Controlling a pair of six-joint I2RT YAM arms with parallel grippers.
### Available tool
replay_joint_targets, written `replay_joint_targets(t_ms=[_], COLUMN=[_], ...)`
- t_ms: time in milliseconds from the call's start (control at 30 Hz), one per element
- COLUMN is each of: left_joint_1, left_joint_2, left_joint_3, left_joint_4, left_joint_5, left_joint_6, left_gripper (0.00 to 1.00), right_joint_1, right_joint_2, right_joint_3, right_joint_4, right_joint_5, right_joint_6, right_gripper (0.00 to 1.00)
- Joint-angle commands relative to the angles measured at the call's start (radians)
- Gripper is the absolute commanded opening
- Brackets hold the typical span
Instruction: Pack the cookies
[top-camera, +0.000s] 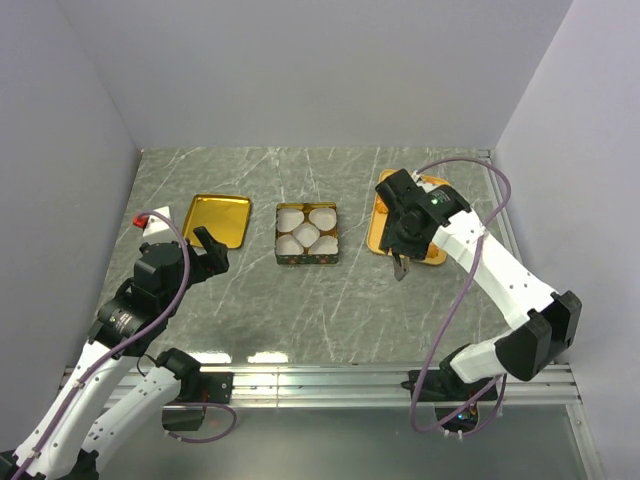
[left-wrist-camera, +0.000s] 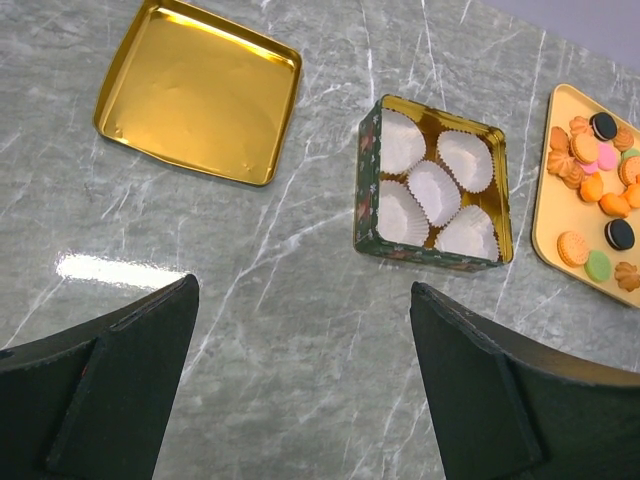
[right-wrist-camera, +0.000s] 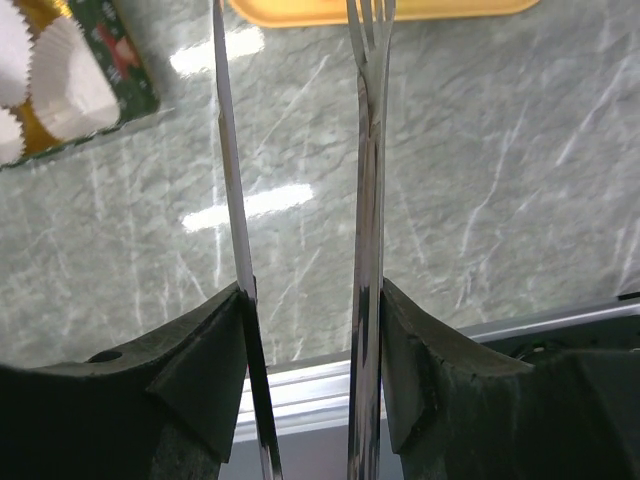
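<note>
No text, brand or number can be read anywhere. The green tin (left-wrist-camera: 420, 252) has a red and gold pattern on its side wall, too small to show any lettering.

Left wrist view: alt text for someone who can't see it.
A green tin of five empty paper cups sits on a grey table, a gold lid to its left, a tray of cookies at right. Fingers of the open pincer frame the bottom.
</note>
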Motion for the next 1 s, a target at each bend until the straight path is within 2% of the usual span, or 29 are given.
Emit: replay_joint_targets(t_ms=[0,367,567,700,967], left_joint_1=[-0.003,-0.004,-0.003,-0.001,0.002], left_joint_2=[-0.004,-0.033,-0.033,-0.030,-0.035], left_joint_3=[0.009,-0.003,-0.003,-0.002,-0.002], left_joint_4=[0.009,0.012,0.011,0.009,0.000], left_joint_5=[-0.023,-0.039,-0.039,-0.048,-0.062], left_joint_6=[-0.014,-0.021,-0.023,-0.024,-0.035], left_gripper=[0.93,0.95,0.95,0.94,0.94], right_joint_1=[-0.046,-0.161,-0.250,-0.255,-0.289], right_joint_2=[0.029,0.143,0.243,0.327,0.394], right_joint_3=[0.044,0.110,0.194,0.259,0.259], right_joint_4=[0.013,0.030,0.027,0.011,0.039], right_joint_5=[-0.020,-0.146,-0.174,-0.178,-0.232], right_joint_6=[-0.075,-0.224,-0.304,-0.328,-0.330], right_gripper=[0.57,0.58,0.64,0.64,0.61])
